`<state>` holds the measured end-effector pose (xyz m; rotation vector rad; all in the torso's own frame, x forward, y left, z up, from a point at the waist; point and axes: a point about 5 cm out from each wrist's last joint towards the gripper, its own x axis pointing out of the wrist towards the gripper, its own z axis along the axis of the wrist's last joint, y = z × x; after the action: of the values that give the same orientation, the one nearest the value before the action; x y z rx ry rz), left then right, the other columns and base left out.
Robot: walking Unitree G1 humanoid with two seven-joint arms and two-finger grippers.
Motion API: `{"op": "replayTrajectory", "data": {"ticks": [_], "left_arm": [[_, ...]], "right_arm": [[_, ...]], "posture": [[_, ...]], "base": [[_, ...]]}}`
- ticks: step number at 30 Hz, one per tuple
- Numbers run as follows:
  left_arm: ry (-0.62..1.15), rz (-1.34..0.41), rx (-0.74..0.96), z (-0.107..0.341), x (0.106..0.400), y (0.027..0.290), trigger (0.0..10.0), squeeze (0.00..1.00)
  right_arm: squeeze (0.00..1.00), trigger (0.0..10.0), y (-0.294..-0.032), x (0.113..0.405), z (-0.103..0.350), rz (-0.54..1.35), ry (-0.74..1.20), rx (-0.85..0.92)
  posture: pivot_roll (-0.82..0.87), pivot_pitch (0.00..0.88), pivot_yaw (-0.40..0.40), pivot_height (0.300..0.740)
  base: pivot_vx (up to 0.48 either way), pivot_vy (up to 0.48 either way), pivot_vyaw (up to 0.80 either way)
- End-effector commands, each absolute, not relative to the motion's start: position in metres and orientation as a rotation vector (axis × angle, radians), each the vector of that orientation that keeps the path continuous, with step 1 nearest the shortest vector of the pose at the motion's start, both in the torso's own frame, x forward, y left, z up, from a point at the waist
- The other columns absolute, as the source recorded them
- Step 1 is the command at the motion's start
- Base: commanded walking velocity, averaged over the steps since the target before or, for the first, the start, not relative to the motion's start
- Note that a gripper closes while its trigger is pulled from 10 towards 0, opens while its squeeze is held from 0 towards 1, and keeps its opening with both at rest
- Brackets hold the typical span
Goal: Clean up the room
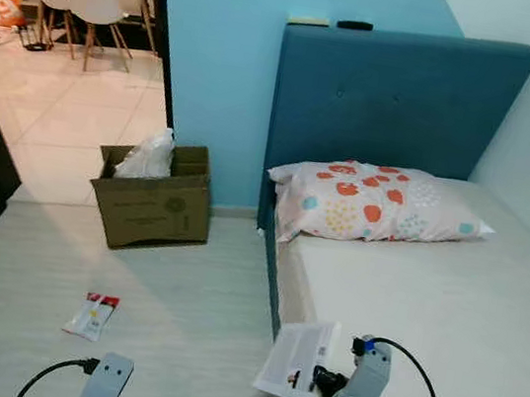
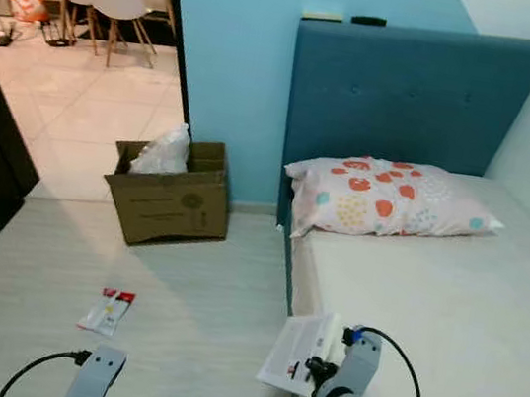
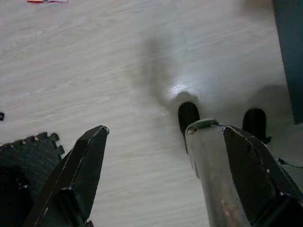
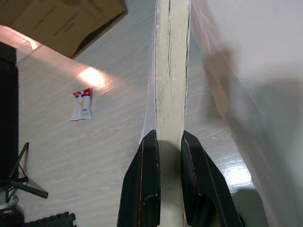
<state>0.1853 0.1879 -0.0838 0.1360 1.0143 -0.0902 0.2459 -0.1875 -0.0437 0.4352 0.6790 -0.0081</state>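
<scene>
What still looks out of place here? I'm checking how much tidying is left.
A small red-and-white packet lies loose on the floor, apart from the cardboard box by the wall. The right gripper is shut on a white booklet beside the bed. Nothing looks spilled or broken.

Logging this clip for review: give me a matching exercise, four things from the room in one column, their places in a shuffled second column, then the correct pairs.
Things:
1. booklet
2. pillow
3. cardboard box
4. packet

Places:
A. on the floor against the blue wall, by the doorway
B. flat on the open floor
C. clamped in the right claw by the bed's edge
D. on the bed, at the headboard

Pairs: 1-C, 2-D, 3-A, 4-B
</scene>
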Motion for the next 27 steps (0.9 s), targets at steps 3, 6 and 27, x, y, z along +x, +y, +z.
{"op": "replayTrajectory", "data": {"ticks": [3,6,27], "left_arm": [[1.007,-0.085,0.131,-0.0827,0.1870,0.1892,10.0,0.00],[1.008,-0.089,0.133,-0.0828,0.1870,0.1885,10.0,0.00],[1.004,-0.102,0.135,-0.0829,0.1874,0.1854,10.0,0.00]], "right_arm": [[0.00,10.0,-0.1872,0.2524,-0.0386,-0.005,0.644,0.403],[0.00,10.0,-0.1919,0.2515,-0.0396,-0.056,0.657,0.396],[0.00,10.0,-0.1897,0.2567,-0.0343,0.003,0.614,0.405]], "posture": [[0.02,0.000,0.007,0.720],[0.01,0.000,0.008,0.720],[0.01,0.000,0.000,0.720]], "base": [[0.480,0.000,0.22],[0.480,0.000,0.00],[0.480,0.000,0.17]]}}
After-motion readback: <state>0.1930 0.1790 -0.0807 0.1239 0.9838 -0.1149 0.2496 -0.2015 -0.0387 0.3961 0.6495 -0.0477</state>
